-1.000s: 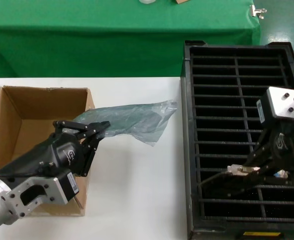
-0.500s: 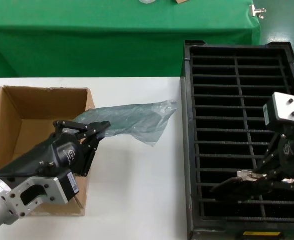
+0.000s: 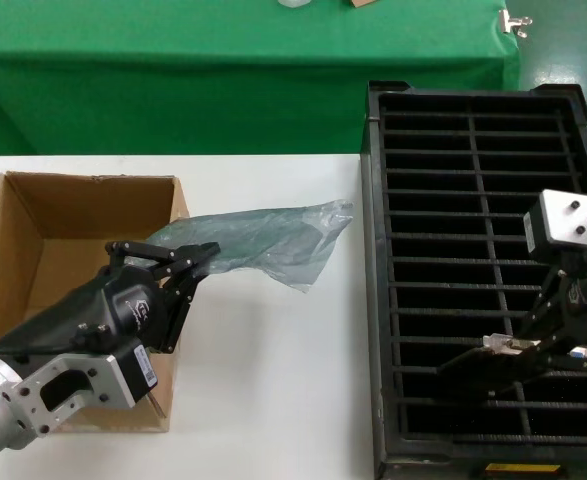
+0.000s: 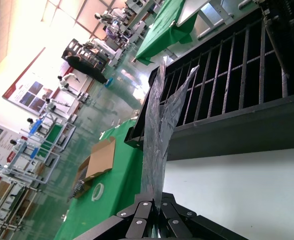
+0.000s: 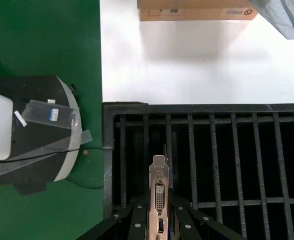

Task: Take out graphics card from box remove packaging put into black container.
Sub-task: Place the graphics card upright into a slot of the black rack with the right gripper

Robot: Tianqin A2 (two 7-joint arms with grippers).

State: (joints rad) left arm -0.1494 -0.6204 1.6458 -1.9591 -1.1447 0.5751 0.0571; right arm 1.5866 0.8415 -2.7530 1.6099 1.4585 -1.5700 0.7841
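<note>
Over the near rows of slots in the black container [image 3: 373, 300], my right gripper [image 3: 545, 352] is shut on the graphics card [image 3: 488, 356]. Its silver bracket [image 5: 159, 192] stands on edge between the fingers, above the crate's ribs [image 5: 212, 150]. My left gripper [image 3: 205, 256] is shut on one end of the packaging [image 3: 273, 238], a crinkly grey-blue bag that trails over the white table toward the crate. This gripper is beside the right wall of the brown box [image 3: 33, 225]. In the left wrist view the bag [image 4: 162, 125] rises from the gripper [image 4: 159, 207] with the crate [image 4: 227, 120] behind it.
A green-draped table [image 3: 173, 60] runs along the back. Bare white tabletop [image 3: 273, 380] lies between box and crate. In the right wrist view the box's side [image 5: 197, 11] is across the white table, and a black base with taped parts [image 5: 36, 130] stands beside the crate.
My right gripper has carried the graphics card a little to the right and slightly lower over the crate's near slots. The left gripper and the bag have not moved.
</note>
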